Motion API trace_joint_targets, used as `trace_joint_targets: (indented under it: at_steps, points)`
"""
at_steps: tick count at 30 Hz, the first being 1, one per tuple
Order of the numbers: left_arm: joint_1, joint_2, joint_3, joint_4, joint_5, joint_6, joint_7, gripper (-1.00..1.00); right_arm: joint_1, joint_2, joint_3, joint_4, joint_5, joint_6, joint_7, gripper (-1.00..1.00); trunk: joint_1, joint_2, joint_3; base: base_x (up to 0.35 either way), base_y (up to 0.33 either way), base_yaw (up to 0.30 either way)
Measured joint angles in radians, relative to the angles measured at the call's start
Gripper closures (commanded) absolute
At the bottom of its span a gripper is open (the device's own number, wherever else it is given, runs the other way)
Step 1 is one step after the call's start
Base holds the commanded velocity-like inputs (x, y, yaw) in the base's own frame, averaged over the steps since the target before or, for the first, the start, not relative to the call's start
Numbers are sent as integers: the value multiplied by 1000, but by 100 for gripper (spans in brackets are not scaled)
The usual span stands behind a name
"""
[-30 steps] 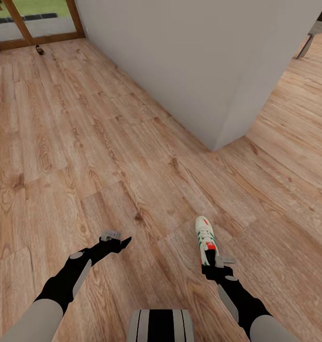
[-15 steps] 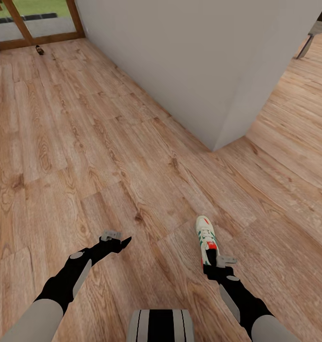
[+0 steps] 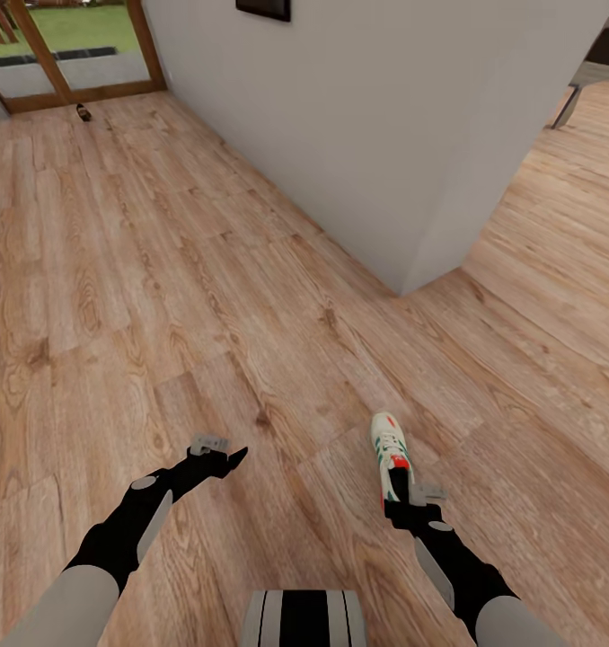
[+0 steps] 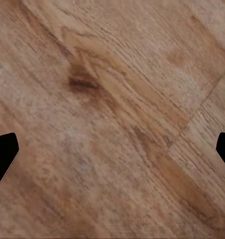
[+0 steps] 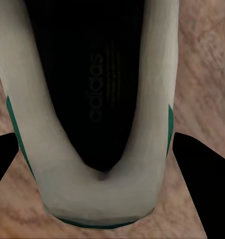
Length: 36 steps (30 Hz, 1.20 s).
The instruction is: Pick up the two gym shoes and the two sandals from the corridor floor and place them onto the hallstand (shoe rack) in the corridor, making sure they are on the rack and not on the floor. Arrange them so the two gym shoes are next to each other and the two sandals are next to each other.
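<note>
The head has tipped up a bit to look down the hall, while the right gripper (image 3: 397, 490) stays closed on the heel of one gym shoe (image 3: 390, 449), held over the corridor floor (image 3: 161, 296), ready to carry off

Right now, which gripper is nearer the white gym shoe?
Right. The right gripper sits at the gym shoe's heel, jaws flanking it. The left gripper hangs apart over bare corridor floor.
</note>
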Motion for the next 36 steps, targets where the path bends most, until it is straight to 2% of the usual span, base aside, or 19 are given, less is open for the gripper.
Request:
trace_joint_targets:
  at_steps: [26, 31, 32, 33, 36]
  points:
    - [0, 7, 1, 2, -1, 2, 3, -100, 0, 1, 1, -5, 0, -1, 1, 100, -12, 6, 101, 0, 0, 0]
    - [2, 15, 3, 5, -4, 2, 5, -100, 0, 4, 3, -5, 0, -16, 0, 100, -14, 7, 120, 0, 0, 0]
    - [4, 18, 9, 9, -5, 1, 12, -100, 0, 4, 3, -4, 1, -33, 0, 100, -14, 7, 124, 0, 0, -47]
    - [50, 23, 42, 14, -12, -4, 92, -100, 0, 11, 8, 0, 4, -58, 2, 100, -15, 8, 129, 0, 0, -30]
    - [87, 29, 46, 14, -12, -19, 117, -100, 0, 13, 7, 5, 5, -62, 4, 100, -16, 8, 145, 0, 0, -18]
